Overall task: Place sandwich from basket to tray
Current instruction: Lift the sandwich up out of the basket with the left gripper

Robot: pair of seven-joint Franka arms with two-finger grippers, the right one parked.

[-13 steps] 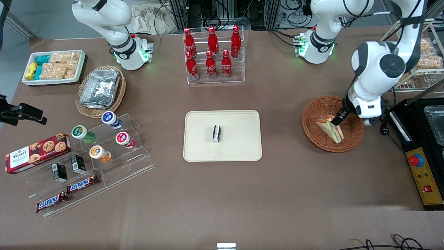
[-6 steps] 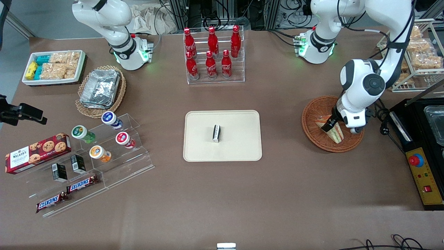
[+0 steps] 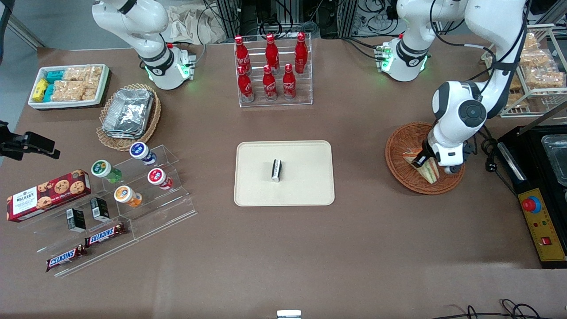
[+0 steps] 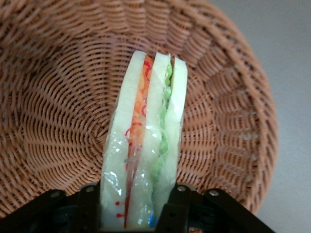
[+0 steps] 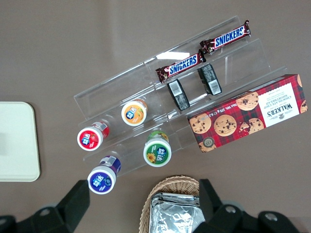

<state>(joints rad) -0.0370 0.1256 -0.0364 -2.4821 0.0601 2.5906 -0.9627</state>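
The left arm's hand is closed on the triangular wedge sandwich of white bread in clear wrap, one black finger pressed against each outer slice at its wide end. The sandwich stands on edge, showing orange and red filling in one seam and green in the other. It sits inside the round reddish-brown woven wicker basket, toward the working arm's end of the brown worktop. Well apart, mid-worktop, lies the flat pale beige rectangular tray, carrying a small dark packet.
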